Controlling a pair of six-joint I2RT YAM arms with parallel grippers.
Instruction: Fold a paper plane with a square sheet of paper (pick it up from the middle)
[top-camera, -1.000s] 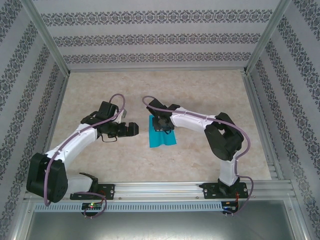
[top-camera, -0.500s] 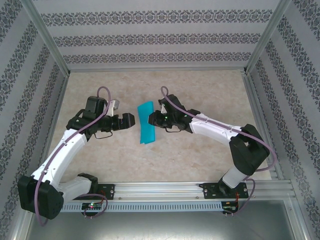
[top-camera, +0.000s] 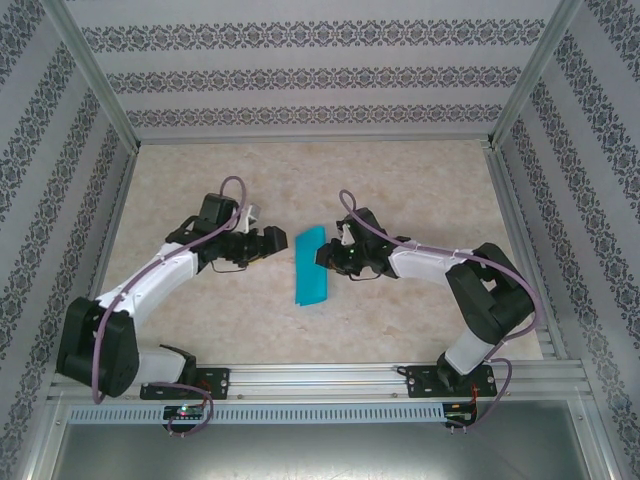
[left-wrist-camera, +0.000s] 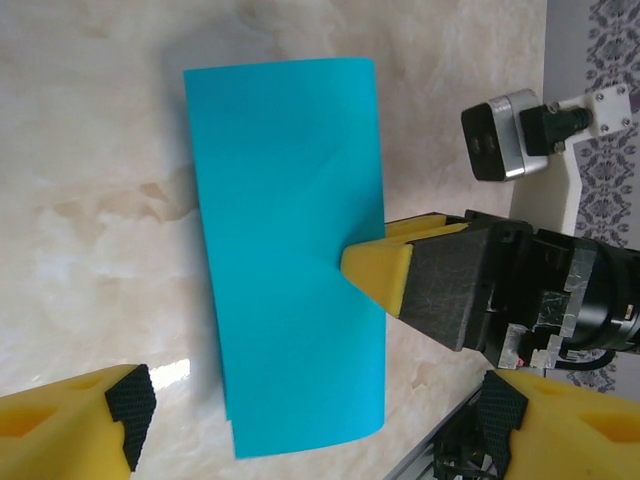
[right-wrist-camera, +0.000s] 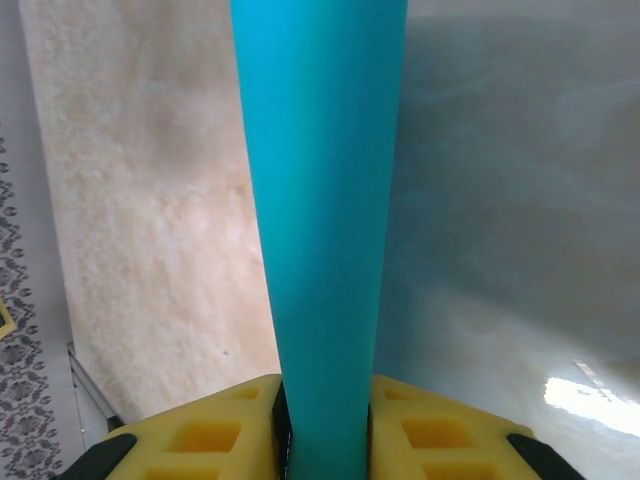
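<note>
The square sheet of paper (top-camera: 311, 265) is turquoise and doubled over into a long rectangle. It is held just above the table's middle. My right gripper (top-camera: 330, 257) is shut on the middle of its right edge. In the left wrist view one yellow finger (left-wrist-camera: 378, 272) of that gripper pinches the sheet (left-wrist-camera: 290, 250). In the right wrist view the paper (right-wrist-camera: 320, 200) rises as a narrow band from between the right gripper (right-wrist-camera: 322, 430) pads. My left gripper (top-camera: 272, 243) stands open just left of the sheet, apart from it, and the left gripper (left-wrist-camera: 312, 415) holds nothing.
The beige marble-patterned table (top-camera: 400, 185) is fenced by aluminium posts and patterned walls. A metal rail (top-camera: 320, 380) with both arm bases runs along the near edge. The right wrist's camera (left-wrist-camera: 505, 135) sits close behind the sheet.
The right arm has drawn the paper a little right and nearer, and the sheet tilts less. The left gripper has moved right, closer to the sheet.
</note>
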